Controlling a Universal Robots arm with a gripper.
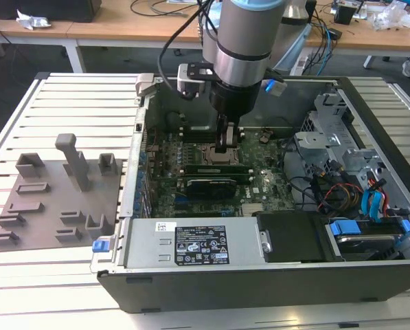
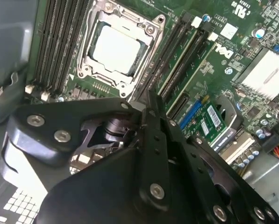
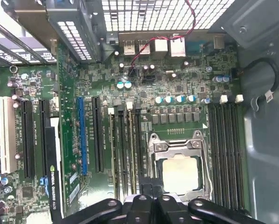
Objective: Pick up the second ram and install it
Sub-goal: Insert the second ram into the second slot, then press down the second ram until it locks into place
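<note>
My gripper [image 2: 151, 99] reaches down into the open computer case over the motherboard [image 2: 223, 70], beside the CPU socket [image 2: 116, 46]. Its fingers [image 2: 154, 140] are shut, with no gap between them. The tips hang in the air near the row of memory slots. The second ram [image 2: 183, 63], a thin green stick, stands in one of those slots right by the tips, and I cannot tell whether they touch it. In the first wrist view the ram [image 3: 131, 149] runs up from the gripper [image 3: 152, 186]. In the exterior view the gripper [image 1: 225, 144] stands over the CPU socket.
A grey holder tray [image 1: 53, 199] lies outside the case on the exterior view's left. A graphics card [image 1: 206, 184] sits just in front of the slots. Drive cages and cables [image 1: 342, 172] fill the case's right. The power supply [image 1: 191, 244] lines the front.
</note>
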